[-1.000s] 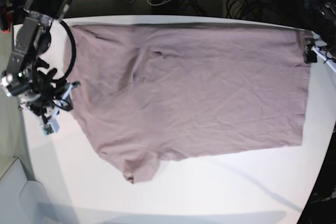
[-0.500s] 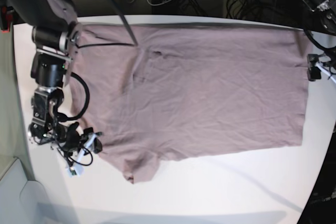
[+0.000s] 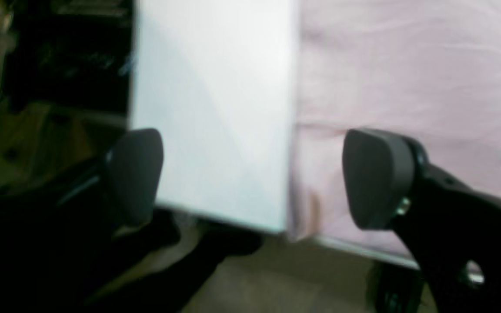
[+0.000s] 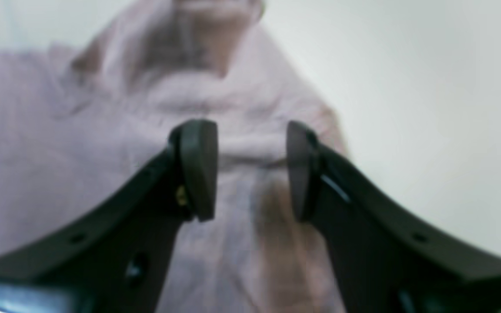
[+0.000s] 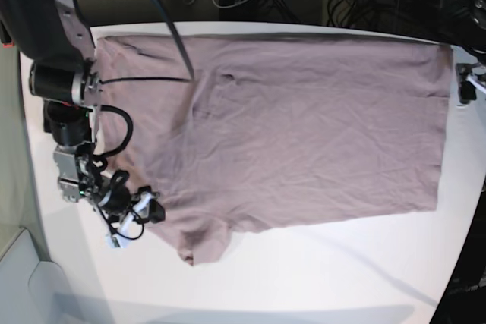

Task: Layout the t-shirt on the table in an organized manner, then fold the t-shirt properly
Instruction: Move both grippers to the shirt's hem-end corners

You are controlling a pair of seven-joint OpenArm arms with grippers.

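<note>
So the t-shirt (image 5: 304,127) is spread flat across the far half of the table (image 5: 319,278), a bit wrinkly. One short sleeve pokes out toward the near left, and the hem runs straight down the right side. There's plenty of bare white tabletop on the near side.

My right gripper (image 5: 135,214) is low over the left edge of the shirt, just beside that sleeve. In its wrist view, the jaws are partly apart with nothing pinched between them, just mauve fabric under the fingertips (image 4: 198,169). Can't tell if they're actually touching the cloth, it's too blurry.

My left gripper (image 3: 250,178) is over at the far right corner, straddling the shirt's hem edge. One pad sits over bare table and the other over fabric. The jaws are spread wide and holding nothing.
</note>
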